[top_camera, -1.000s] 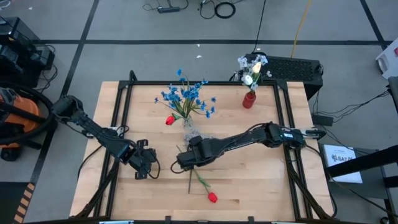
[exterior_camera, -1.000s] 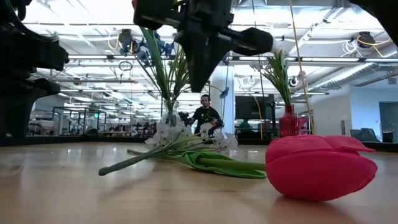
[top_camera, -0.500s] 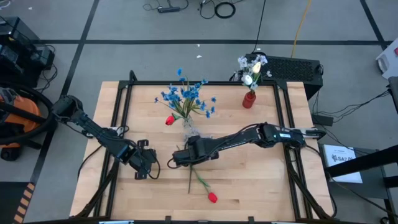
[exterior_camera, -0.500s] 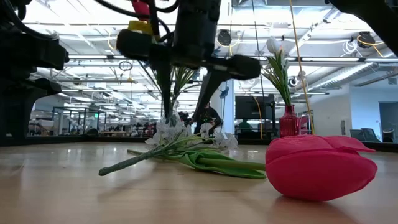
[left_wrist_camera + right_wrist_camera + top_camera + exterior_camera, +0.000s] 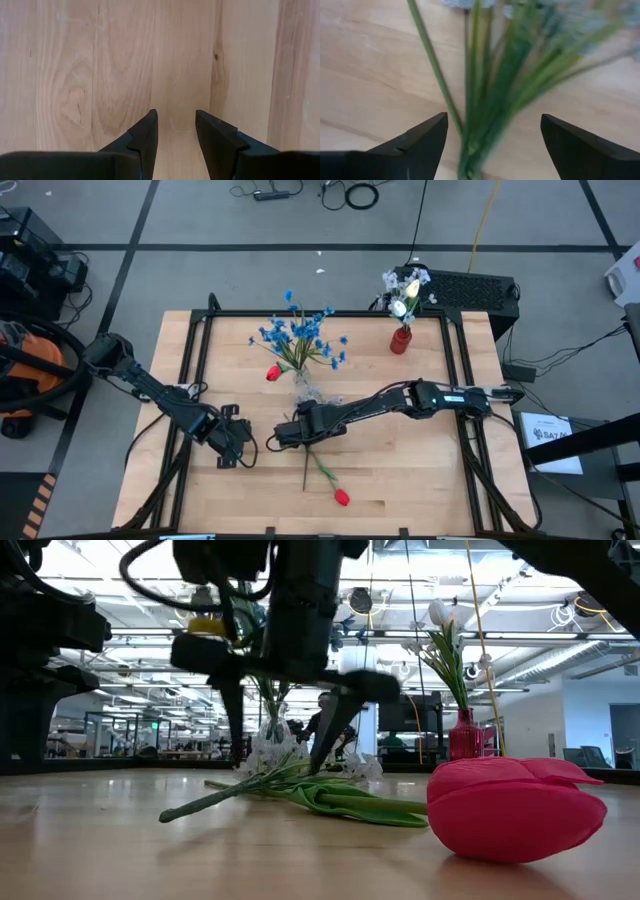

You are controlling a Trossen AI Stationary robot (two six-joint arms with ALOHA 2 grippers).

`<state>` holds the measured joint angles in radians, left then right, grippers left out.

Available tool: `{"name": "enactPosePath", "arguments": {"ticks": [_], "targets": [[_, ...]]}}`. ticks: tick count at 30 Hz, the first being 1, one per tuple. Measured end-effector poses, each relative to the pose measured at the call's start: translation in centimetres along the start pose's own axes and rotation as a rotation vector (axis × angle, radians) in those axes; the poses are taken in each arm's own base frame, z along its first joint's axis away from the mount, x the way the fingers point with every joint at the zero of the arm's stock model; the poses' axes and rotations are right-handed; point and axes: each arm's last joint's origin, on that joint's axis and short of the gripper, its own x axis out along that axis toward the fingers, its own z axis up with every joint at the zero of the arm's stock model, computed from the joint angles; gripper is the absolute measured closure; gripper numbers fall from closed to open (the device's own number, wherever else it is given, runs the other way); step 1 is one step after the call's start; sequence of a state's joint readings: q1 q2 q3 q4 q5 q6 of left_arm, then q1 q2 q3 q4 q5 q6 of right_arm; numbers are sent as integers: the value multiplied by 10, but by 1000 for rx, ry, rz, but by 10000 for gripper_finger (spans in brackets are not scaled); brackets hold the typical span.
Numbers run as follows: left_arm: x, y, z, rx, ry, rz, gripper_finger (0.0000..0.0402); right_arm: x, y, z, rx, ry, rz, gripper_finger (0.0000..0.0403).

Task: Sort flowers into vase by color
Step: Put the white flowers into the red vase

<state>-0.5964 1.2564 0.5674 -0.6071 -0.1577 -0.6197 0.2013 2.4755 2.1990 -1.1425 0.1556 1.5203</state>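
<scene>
Blue flowers (image 5: 300,335) stand in a clear vase (image 5: 304,385). White flowers (image 5: 404,285) stand in a red vase (image 5: 400,340). One red bud (image 5: 272,373) shows left of the clear vase. A pale white-lilac bunch (image 5: 290,758) lies on the table with its green stems (image 5: 485,95) toward the near edge. Beside it lies a red tulip (image 5: 342,497). My right gripper (image 5: 492,120) is wide open, low over those stems, one finger on either side. My left gripper (image 5: 235,445) hovers open over bare wood (image 5: 175,60) to the left.
A black frame (image 5: 190,350) borders the wooden table top. The red tulip head (image 5: 515,805) lies near the front edge, close to the low camera. Open wood stretches right of the lying stems (image 5: 420,470). A person (image 5: 330,725) sits in the room beyond.
My right gripper has opened from shut to wide. It has come down and slightly toward the table's left, and now straddles the lying stems. The flowers have not moved.
</scene>
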Motion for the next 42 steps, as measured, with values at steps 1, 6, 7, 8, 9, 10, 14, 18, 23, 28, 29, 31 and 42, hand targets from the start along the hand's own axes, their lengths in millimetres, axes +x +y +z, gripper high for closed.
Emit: {"name": "enactPosePath", "arguments": {"ticks": [1, 6, 7, 8, 9, 10, 14, 18, 23, 28, 29, 31, 42], "targets": [[0, 0, 0, 0, 0, 0, 263, 3, 1, 2, -5, 2, 7, 94], [0, 0, 0, 0, 0, 3, 263, 20, 0, 5, -2, 51, -24, 124], [0, 0, 0, -1, -3, 2, 263, 24, 0, 4, -2, 54, -30, 134], [0, 0, 1, -2, -7, 0, 263, 25, 0, 4, 0, 54, -36, 147], [0, 0, 1, -2, -6, 1, 263, 28, 0, 4, -3, 54, -43, 162], [0, 0, 0, -1, -3, 3, 263, 29, -1, 3, -10, 50, -50, 181], [0, 0, 0, -2, -5, 2, 263, 31, 0, 2, -44, 52, -48, 296], [0, 0, 0, 0, -6, 1, 263, 24, 1, 1, -102, 19, -27, 386], [0, 0, 0, 1, -5, 1, 263, -1, -1, 0, -115, -43, -17, 390], [0, 0, 0, 27, -6, 1, 263, -76, -12, -11, -133, -124, 57, 398], [0, 0, 1, 27, -7, 0, 263, -91, -16, -15, -152, -124, 66, 398], [0, 0, 1, 27, -7, 0, 263, -116, -27, -23, -225, -117, 66, 395], [0, 2, 3, 24, -69, 89, 263, -162, -76, -75, -421, -26, -91, 398]]}}
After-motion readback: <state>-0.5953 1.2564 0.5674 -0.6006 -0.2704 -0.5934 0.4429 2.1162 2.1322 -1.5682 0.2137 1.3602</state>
